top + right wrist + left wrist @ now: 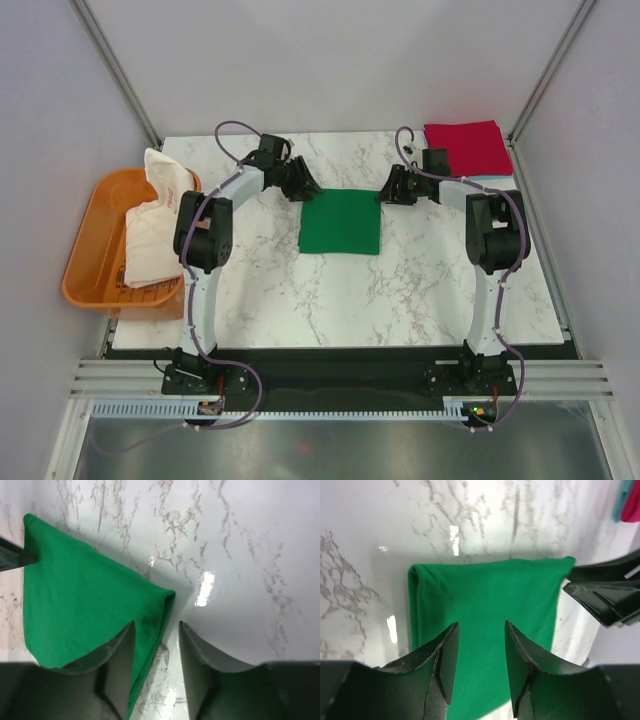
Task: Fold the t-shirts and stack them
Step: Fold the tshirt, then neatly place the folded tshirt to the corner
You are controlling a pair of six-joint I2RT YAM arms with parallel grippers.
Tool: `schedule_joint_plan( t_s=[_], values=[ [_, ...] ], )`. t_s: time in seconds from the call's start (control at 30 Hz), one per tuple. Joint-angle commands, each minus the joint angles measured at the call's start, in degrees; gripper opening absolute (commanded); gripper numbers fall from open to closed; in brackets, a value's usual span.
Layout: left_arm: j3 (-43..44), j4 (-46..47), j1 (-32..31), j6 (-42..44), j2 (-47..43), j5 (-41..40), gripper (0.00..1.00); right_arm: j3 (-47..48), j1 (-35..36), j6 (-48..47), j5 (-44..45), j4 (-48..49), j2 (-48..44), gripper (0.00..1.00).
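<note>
Mid-frame, folded bright green cloth t-shirt (340, 222) on marble counter (400, 290); left end effector (481, 625), right end effector (156, 624) open at upper corners. Pinch all layers evenly.

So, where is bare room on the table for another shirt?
Free: the marble table between the green t-shirt and the near edge. Crowded: the far right corner with the red t-shirt; left hand and right hand by the green one.

The white marble table (400, 290) carries a folded green t-shirt (340, 222) flat at its middle; at the far right corner a pale blue t-shirt (619, 502) lies under a folded red t-shirt (465, 147).
</note>
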Motion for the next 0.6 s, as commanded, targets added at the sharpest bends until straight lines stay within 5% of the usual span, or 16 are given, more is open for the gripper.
schedule_joint_plan(
  t_s=[0.0,0.17,0.37,0.57],
  values=[
    [-1.59,0.29,0.74,-0.54,-10.55,5.62,0.5,1.14,-0.79,-0.08,-1.63,-1.16,-2.42,0.57],
    [-14.52,0.38,-1.45,-0.11,-21.26,3.88,0.5,1.14,-0.36,1.06,-2.69,-1.77,-1.81,0.79],
    [-29.81,2.05,-5.23,1.04,-25.24,-0.18,0.49,4.21,1.05,0.63,-1.63,-2.04,1.79,0.8],
    [-32.38,3.19,-5.33,0.51,-23.05,-4.83,0.48,8.52,1.58,-0.16,-2.07,-5.29,5.58,0.79]
  ],
)
